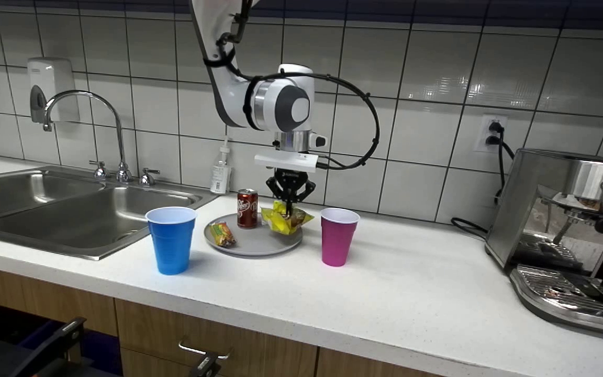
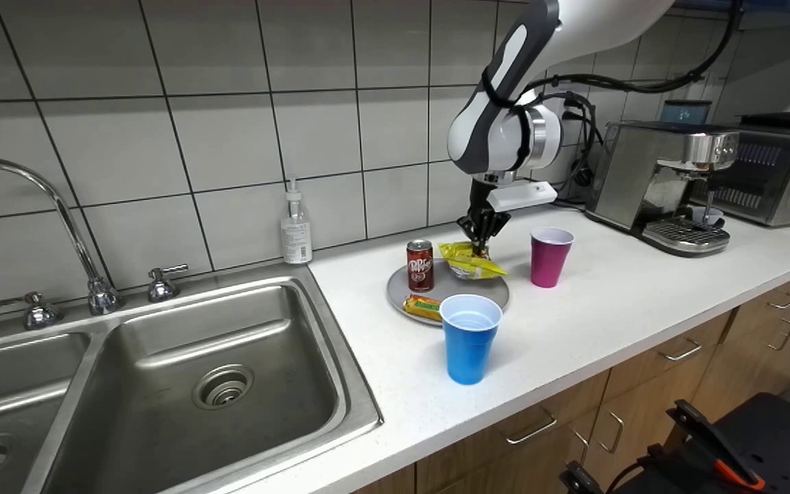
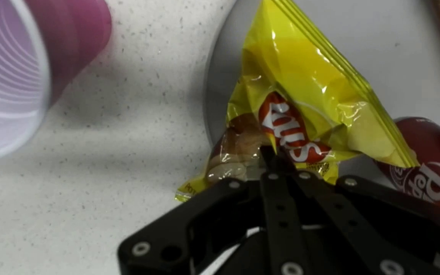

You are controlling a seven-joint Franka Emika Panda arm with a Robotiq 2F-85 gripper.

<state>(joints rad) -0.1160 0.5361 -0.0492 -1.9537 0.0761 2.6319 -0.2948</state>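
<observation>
Yellow glossy film lay pinched in your gripper point(image 3: 275, 160), whose fingers were pressed together on a crumpled fold of the chip bag point(image 3: 300, 95), mid-bag, beside the red logo. The bag was directly below the gripper, over an edge of the grey plate point(image 1: 253, 244); you could not tell whether its underside touched. Handling, judged by eye: very light, soft, probably air-filled, slick outside, brittle contents likely. A squeeze across the full belly risked crushing; a loose fold like yours, or the flat end seal, looked the safer hold, though thin film could slip.

Just beside the gripper, the soda can point(image 1: 247, 209) stood upright on the plate, near the bag's corner. Off the gripper's opposite side, near, the pink cup point(image 1: 336, 240) stood upright, apart from the plate. On the can's side, farther from your gripper, the snack packet point(image 1: 222, 234) lay on the plate. Farther out on that side stood the blue cup point(image 1: 169, 246) and the soap bottle point(image 2: 296, 237). Well apart, past the pink cup, was the coffee machine point(image 2: 614, 171).
</observation>
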